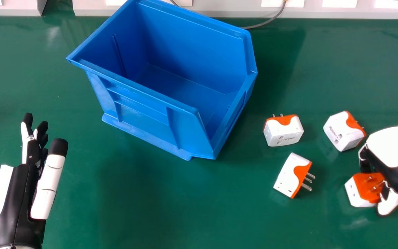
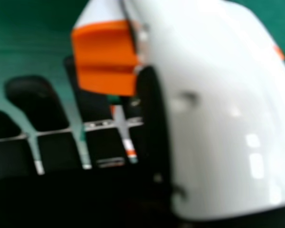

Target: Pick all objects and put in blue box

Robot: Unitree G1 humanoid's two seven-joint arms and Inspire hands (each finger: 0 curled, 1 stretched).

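In the head view, the task looks to be at its start: four plug adapters lie outside the blue box (image 1: 143,112), so all four are left to go in. The first adapter (image 1: 354,193) is on the bench (image 1: 150,207) at the right, beneath the right hand (image 1: 396,145). It is a chunky white block, its orange face turned up with metal prongs. The second adapter (image 1: 283,135), third adapter (image 1: 342,133) and fourth adapter (image 1: 288,173) lie between it and the box, also white and orange. The left hand (image 1: 17,200) is at the left, fingers straight, holding nothing.

In the right hand view, the right hand's fingers are closing, with the first adapter's orange side beside the thumb. Whether it is firmly gripped, I cannot tell.
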